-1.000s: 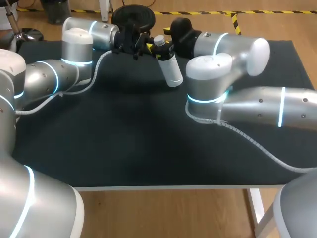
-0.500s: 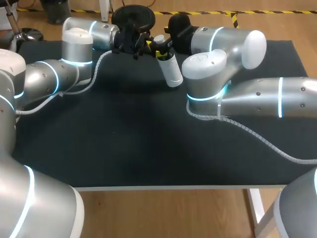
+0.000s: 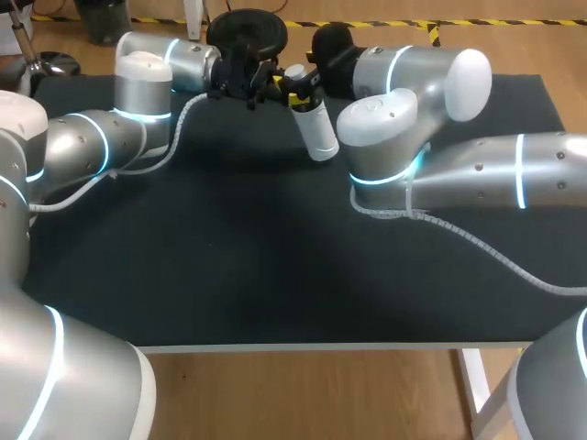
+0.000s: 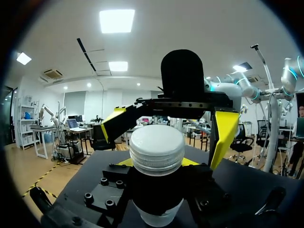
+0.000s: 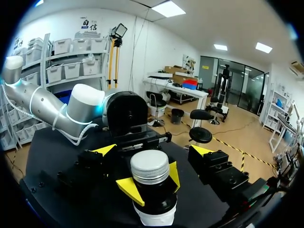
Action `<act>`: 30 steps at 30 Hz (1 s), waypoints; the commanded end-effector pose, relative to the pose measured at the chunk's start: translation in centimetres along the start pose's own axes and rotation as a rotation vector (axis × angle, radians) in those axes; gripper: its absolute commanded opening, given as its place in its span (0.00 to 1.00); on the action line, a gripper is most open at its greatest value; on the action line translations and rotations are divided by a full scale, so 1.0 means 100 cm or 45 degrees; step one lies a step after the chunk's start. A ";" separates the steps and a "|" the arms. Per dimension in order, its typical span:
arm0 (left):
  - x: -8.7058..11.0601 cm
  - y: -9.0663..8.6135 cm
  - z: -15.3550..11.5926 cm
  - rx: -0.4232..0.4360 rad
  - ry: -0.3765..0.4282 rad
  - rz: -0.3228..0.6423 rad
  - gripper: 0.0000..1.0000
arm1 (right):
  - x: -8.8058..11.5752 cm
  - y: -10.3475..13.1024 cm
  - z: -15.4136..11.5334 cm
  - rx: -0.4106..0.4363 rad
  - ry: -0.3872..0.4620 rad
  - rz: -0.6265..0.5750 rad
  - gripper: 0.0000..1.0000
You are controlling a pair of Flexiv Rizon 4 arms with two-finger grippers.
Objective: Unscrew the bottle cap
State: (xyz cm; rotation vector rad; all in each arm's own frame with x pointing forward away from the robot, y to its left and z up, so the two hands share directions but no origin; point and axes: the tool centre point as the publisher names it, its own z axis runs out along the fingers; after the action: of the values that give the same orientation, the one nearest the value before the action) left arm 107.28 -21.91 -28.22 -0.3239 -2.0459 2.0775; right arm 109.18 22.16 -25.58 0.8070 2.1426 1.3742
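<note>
Right gripper (image 5: 153,150) is seen spread wide w/ nothing held; the pale ribbed screw cap (image 4: 156,148) is straddled by it w/o contact. Left gripper (image 4: 156,162) is clamped on the dark neck of the white plastic bottle (image 3: 318,133), just below the cap. The bottle is held tilted over the far middle of the black cloth-covered table (image 3: 229,247); whether its base rests on the cloth can't be told.

Risks, as judged: if the cap is pinched off-centre or too lightly, slip is likely. If the neck hold is weak, the whole bottle could be spun instead of the cap.

Both arms' last links are laid approx. level, pointed at each other across the bottle.
</note>
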 end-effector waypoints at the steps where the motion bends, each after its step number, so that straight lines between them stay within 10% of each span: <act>1: -0.008 0.004 -0.001 0.008 0.182 -0.002 0.00 | -0.002 0.003 -0.001 0.056 -0.003 -0.002 0.73; 2: -0.008 0.004 -0.001 0.008 0.182 -0.002 0.00 | -0.002 0.003 -0.001 0.056 -0.003 -0.002 0.46; 6: -0.008 0.004 -0.001 0.008 0.182 -0.002 0.00 | -0.002 0.002 -0.001 0.052 -0.007 -0.001 0.00; 30: -0.008 0.004 -0.001 0.008 0.182 -0.002 0.00 | 0.018 -0.002 -0.019 -0.139 0.035 0.081 0.00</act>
State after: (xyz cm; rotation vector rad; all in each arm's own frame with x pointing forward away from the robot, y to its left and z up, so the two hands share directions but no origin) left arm 106.72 -21.75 -28.05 -0.3444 -2.0327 2.0667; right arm 107.86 22.29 -25.01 0.8534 2.1259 1.4505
